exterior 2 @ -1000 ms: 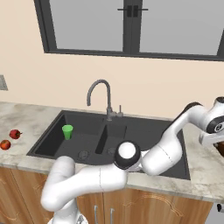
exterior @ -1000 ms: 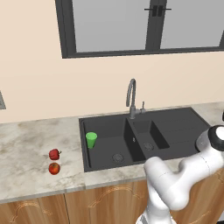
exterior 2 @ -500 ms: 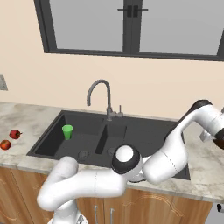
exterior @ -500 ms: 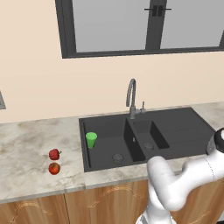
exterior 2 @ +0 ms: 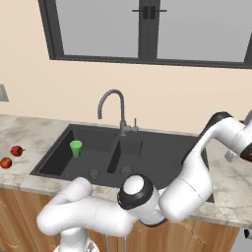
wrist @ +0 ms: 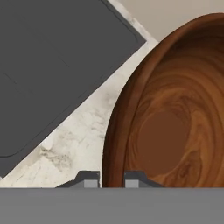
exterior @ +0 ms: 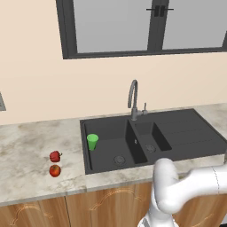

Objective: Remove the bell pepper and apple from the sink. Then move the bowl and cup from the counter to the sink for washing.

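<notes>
The end effector (wrist: 111, 178) was clamped on the near rim of the bowl (wrist: 175, 127), one fingertip (wrist: 87, 179) outside the wall and the other inside, the jaws only a narrow gap apart with the wooden edge between them. The brown bowl rose directly ahead of the tips, its round base just beyond them. To one side of the end effector lay a strip of marbled desk (wrist: 74, 140), and past that the dark flat corner of the sink (wrist: 48, 57).

From the right base view the hand sat at the far right end of the desk, well apart from everything else. The cup (exterior 2: 76, 147) stood upright in the large basin, far across the sink from the end effector. Further still, beyond the sink's far side, the bell pepper (exterior: 55, 155) and the apple (exterior: 54, 170) rested on the desk just beside each other.
</notes>
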Available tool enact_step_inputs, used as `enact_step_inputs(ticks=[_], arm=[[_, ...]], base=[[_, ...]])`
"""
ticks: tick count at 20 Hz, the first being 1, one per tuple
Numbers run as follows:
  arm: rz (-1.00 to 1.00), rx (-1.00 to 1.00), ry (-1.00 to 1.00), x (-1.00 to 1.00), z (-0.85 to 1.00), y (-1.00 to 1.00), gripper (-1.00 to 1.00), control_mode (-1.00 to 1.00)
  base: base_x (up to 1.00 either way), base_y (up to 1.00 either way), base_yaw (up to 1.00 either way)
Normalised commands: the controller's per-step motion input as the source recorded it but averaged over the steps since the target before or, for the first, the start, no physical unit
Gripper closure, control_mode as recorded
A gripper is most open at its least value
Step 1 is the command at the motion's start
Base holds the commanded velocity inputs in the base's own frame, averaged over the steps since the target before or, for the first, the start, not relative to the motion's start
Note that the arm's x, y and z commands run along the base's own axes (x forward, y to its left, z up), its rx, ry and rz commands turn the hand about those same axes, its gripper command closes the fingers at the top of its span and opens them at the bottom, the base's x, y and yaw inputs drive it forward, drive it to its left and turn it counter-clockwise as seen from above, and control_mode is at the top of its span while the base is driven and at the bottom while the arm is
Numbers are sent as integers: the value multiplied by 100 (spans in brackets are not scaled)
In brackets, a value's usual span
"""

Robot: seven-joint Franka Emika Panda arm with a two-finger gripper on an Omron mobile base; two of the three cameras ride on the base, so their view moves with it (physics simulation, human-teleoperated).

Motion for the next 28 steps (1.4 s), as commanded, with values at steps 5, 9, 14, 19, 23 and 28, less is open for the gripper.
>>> enact_step_inputs(ticks=[5,9,14,19,23,28], arm=[[16,-25,-2,-24,-1,52,100,-100],[18,-17,0,-21,2,49,100,-100],[19,-13,0,-15,15,42,100,-100],[18,-9,0,-14,30,34,100,-100],[18,-10,0,-21,31,30,100,-100],[18,-12,0,-25,31,29,100,-100]], base=[[0,0,0],[0,0,0],[0,0,0],[0,0,0],[0,0,0],[0,0,0]])
